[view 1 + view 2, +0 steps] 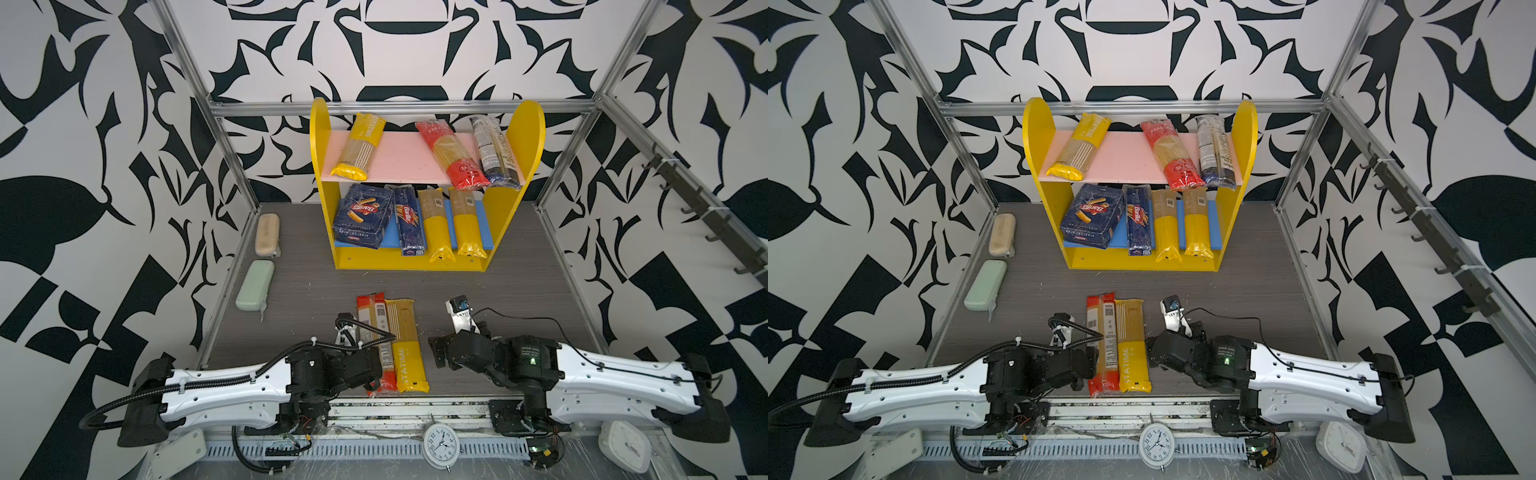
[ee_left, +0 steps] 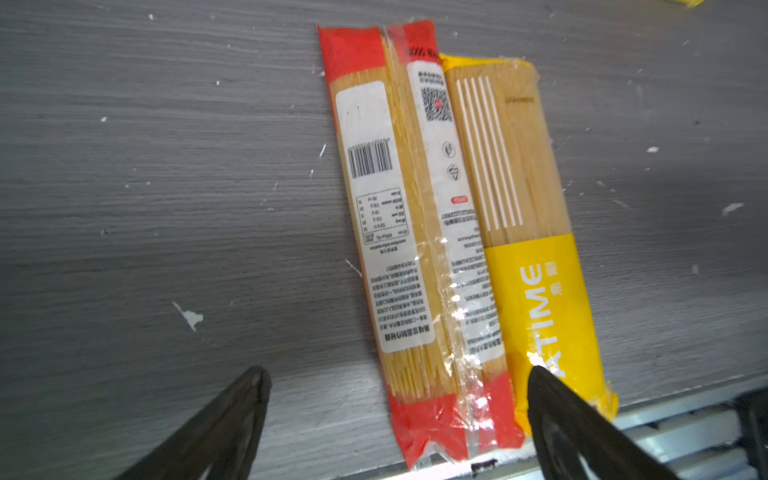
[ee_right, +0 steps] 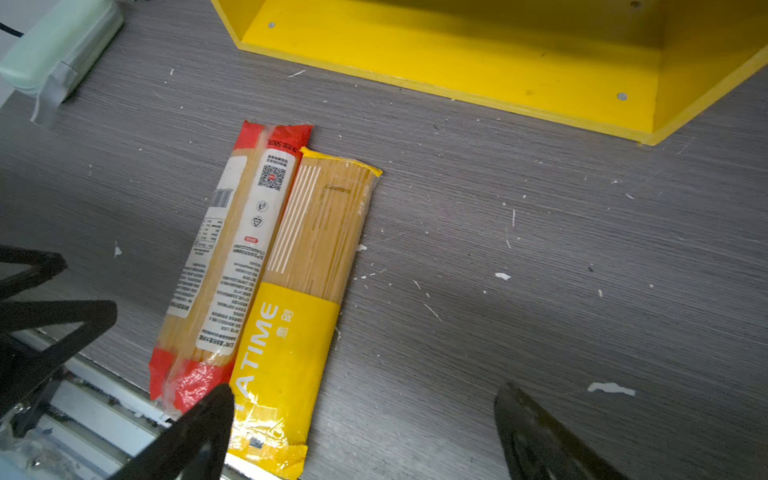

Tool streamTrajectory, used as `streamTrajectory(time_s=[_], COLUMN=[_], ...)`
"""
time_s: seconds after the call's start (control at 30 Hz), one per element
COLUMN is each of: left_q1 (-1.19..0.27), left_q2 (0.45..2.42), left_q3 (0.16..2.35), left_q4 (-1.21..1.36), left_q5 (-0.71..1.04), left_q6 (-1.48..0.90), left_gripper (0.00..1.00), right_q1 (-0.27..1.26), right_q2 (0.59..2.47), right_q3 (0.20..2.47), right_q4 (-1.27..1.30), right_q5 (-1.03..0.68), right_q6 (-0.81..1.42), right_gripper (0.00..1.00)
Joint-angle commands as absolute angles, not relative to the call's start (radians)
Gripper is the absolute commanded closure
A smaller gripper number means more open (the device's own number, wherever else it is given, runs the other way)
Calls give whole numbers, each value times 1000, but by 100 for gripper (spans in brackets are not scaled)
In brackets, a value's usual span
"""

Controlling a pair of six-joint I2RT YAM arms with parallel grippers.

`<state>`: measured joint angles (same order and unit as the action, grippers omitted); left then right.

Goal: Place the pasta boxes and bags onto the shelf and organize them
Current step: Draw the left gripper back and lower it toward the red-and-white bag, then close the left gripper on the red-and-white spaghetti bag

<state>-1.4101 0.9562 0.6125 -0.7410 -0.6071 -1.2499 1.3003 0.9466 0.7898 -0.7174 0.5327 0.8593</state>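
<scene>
The left gripper [image 2: 399,374] has its jaws spread wide and holds nothing. It hangs over the near end of the red bag [image 1: 376,340], with one jaw over bare table [image 1: 311,299] on the left and the other over the edge of the yellow bag [image 1: 405,345]. Contact cannot be told. Judged: it is set to take the red bag across its width.

The red bag and yellow bag lie flat at near centre, side by side and touching, with their near ends at the table's edge. Neither is shelved yet.

The right gripper [image 3: 365,388] is likewise wide apart and empty, just right of the yellow bag's near end. Judged: it is ready for that bag.

The shelf [image 1: 528,137] stands at far centre.
- **Upper board, left to right:** upper yellow bag [image 1: 359,145], a bare stretch, upper red bag [image 1: 451,156] and blue bag [image 1: 494,151]. The red and blue bags overhang the front.
- **Lower board, left to right:** wide box [image 1: 363,216], narrow box [image 1: 409,220], lower bag [image 1: 436,224] and its twin [image 1: 467,222]. They are packed close, with their ends sticking out.

Judged: the bare upper stretch is the likely room for the two bags on the table.

Surroundings, left to right:
- The beige case [image 1: 267,235] and green case [image 1: 255,285] lie along the left edge, well apart from the route.
- The round clock [image 1: 441,444] and square clock [image 1: 623,446] sit beyond the near edge.

Obstructions: the touching yellow bag crowds one jaw, and the overhanging upper bags narrow the entry.
</scene>
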Motion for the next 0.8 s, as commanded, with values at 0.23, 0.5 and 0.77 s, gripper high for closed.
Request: streamTrajectory(time_s=[0.23, 0.5, 0.77], left_q1=[-1450, -1449, -1405], left_q2=[1155, 1104, 1037], left_q3=[679, 597, 530], left_q4=[-713, -641, -601], left_q5=[-611, -598, -556], left_q6=[-1299, -1331, -1339], left_gripper=[1, 1, 1], right_q1=[1304, 1304, 1304], right_q2=[830, 787, 782], right_q3=[822, 827, 821], right_q4=[-841, -877, -875], right_q5=[598, 615, 621], right_q6=[924, 925, 922], right_gripper=[0, 0, 0])
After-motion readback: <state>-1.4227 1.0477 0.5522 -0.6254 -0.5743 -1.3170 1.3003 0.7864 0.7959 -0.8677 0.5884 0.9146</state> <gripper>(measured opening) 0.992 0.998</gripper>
